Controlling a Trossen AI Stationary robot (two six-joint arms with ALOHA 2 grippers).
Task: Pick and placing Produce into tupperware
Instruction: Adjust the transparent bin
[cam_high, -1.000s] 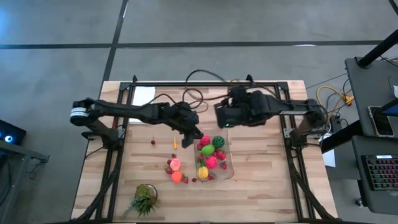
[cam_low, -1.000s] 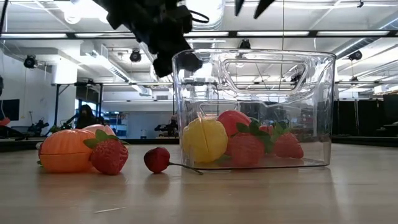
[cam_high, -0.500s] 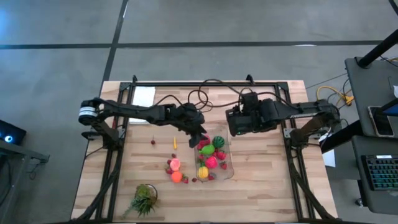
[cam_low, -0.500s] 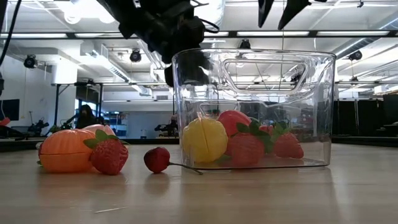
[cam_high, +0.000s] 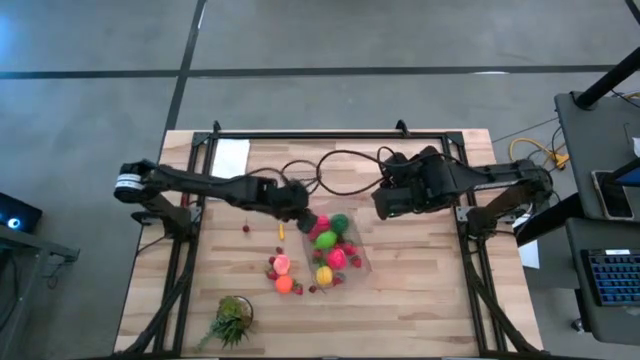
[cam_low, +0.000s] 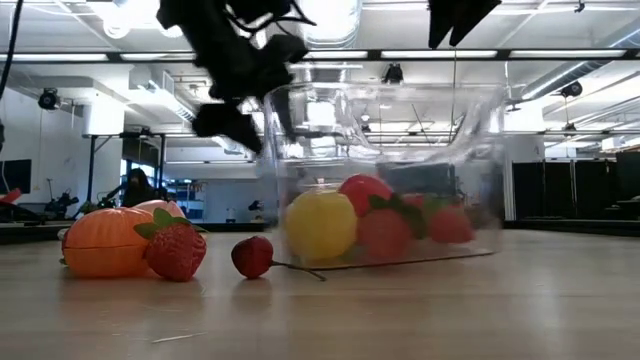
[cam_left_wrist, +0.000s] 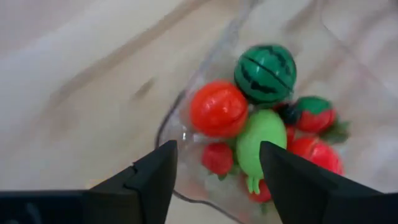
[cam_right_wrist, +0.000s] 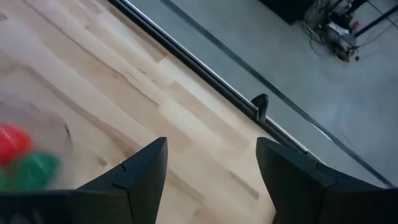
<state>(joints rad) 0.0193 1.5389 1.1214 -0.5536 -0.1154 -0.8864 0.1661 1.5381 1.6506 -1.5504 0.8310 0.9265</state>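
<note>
The clear tupperware (cam_high: 360, 264) sits at mid-table, blurred and tilted in the low view (cam_low: 480, 150), with its right end raised. It holds produce: a watermelon (cam_left_wrist: 265, 73), a red tomato (cam_left_wrist: 218, 108), a green pear (cam_left_wrist: 267, 140) and strawberries. My left gripper (cam_high: 305, 218) is open at the container's far-left corner. One finger is over the inside and one outside. More produce lies left of the container: an orange piece (cam_high: 285, 284), a pink one (cam_high: 283, 264) and a cherry (cam_high: 246, 228). My right gripper (cam_high: 385, 200) hangs open above the table, far-right of the container. My left gripper straddles the container's far-left corner rim (cam_left_wrist: 171, 127) from above, slanting from the table's left. One finger (cam_left_wrist: 292, 180) is over the inside and the other (cam_left_wrist: 143, 180) is outside. The container is tipped and blurred. I cannot tell which finger meets the wall.
A leafy green tuft (cam_high: 232, 320) stands near the table's near-left corner. A white sheet (cam_high: 231, 153) lies at the far left. Cables (cam_high: 320, 165) loop over the far middle. A small yellow-orange piece (cam_high: 281, 230) lies between the cherry and the container. Bare wood lies right of the container.
My left gripper dropped to the container's far-left corner, then moved toward the table's left. The container slid left with it, turned a little and tipped, its right end rising off the table. My right gripper drew back toward the table's right, away from the container.
</note>
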